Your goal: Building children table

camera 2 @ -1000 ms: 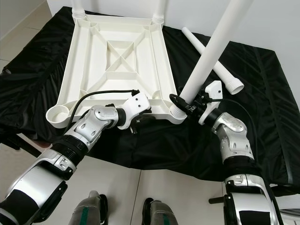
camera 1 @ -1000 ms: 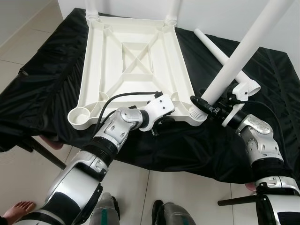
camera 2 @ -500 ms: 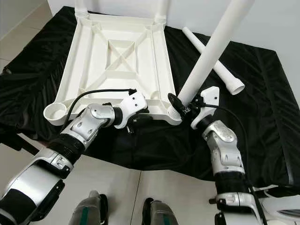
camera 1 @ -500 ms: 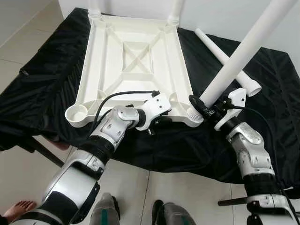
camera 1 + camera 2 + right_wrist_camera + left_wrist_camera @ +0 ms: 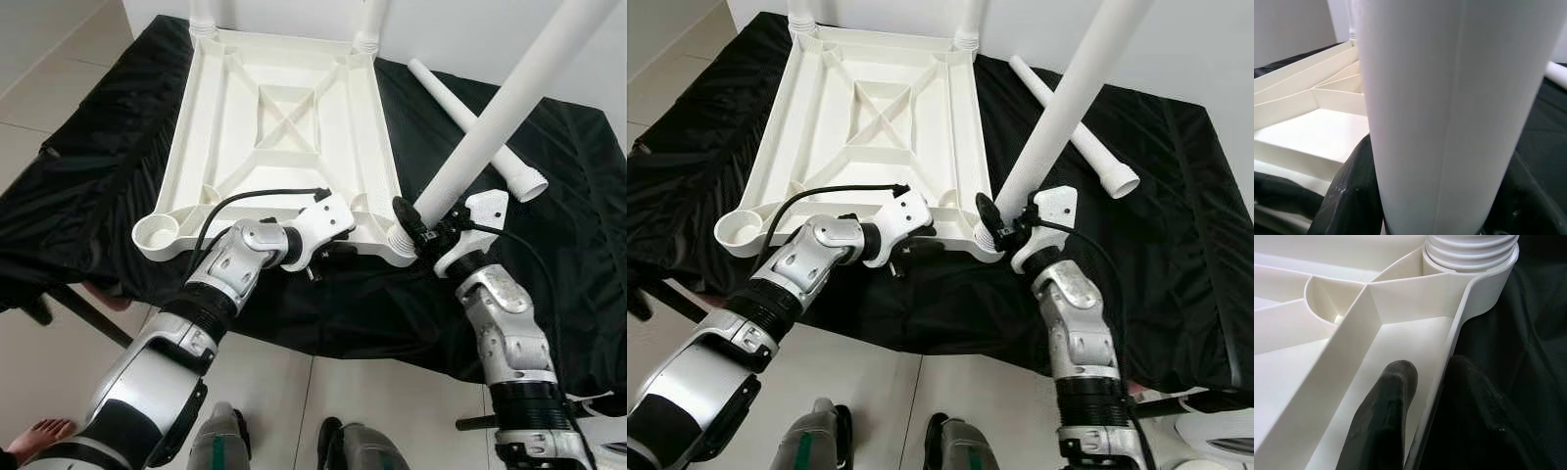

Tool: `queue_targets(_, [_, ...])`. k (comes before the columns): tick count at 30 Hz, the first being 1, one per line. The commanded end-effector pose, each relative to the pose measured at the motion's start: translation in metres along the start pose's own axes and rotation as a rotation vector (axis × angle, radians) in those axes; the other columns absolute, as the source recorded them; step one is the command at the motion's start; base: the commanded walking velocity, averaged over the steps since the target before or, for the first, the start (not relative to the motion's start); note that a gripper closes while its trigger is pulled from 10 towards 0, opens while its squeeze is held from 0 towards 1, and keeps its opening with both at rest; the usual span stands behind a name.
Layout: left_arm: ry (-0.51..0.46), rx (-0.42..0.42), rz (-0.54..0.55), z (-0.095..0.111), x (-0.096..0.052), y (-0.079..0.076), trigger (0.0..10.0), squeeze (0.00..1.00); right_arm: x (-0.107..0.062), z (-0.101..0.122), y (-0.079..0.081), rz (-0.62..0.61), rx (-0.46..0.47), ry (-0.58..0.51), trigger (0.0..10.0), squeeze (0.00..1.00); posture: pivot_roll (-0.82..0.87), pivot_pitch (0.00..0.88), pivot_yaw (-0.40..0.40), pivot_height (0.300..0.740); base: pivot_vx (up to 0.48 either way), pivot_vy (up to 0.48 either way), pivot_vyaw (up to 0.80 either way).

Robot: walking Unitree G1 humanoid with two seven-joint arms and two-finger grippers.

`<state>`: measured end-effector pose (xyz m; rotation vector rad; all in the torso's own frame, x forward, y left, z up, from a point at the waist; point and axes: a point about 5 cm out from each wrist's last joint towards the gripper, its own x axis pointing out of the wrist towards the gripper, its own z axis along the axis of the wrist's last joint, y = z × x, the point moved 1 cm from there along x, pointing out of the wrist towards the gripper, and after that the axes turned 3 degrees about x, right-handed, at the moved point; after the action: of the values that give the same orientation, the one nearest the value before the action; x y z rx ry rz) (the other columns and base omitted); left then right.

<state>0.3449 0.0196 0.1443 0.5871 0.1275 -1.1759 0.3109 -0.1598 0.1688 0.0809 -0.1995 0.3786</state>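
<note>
While a white plastic tabletop lies upside down on a table draped in black cloth, the left gripper pinches its near rim, one finger inside the wall and one outside. The right gripper is clamped around the base of a white leg, which stands tilted in the near right corner socket. Another loose leg lies on the cloth beyond, and the near left socket is open.
</note>
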Motion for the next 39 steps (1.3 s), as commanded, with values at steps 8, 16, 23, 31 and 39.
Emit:
queue_targets(8, [0.010, 0.009, -0.047, 0.000, 0.007, -0.009, 10.0, 0.00, 0.004, -0.010, 0.035, -0.017, 0.042, 0.022, 10.0, 0.00, 0.02, 0.088, -0.056, 0.740, 0.000, 0.000, 0.00])
queue_targets(16, [0.011, 0.005, -0.047, 0.001, 0.007, -0.009, 10.0, 0.00, 0.006, -0.011, 0.039, -0.140, 0.060, 0.031, 10.0, 0.00, 0.02, 0.095, -0.056, 0.740, 0.000, 0.000, 0.00])
queue_targets(23, [0.001, -0.008, -0.055, 0.001, 0.007, -0.012, 10.0, 0.00, 0.011, -0.011, 0.042, -0.271, 0.082, 0.030, 10.0, 0.00, 0.02, 0.104, -0.058, 0.740, 0.000, 0.000, 0.00])
queue_targets(31, [-0.040, -0.031, -0.078, 0.005, 0.004, -0.013, 0.0, 0.00, 0.016, -0.011, 0.048, -0.361, 0.099, 0.040, 10.0, 0.00, 0.02, 0.109, -0.056, 0.740, 0.000, 0.000, 0.00])
queue_targets(39, [0.010, -0.014, -0.077, 0.000, 0.006, -0.013, 10.0, 0.00, 0.018, -0.012, 0.050, -0.436, 0.099, 0.043, 10.0, 0.00, 0.02, 0.111, -0.053, 0.740, 0.000, 0.000, 0.00])
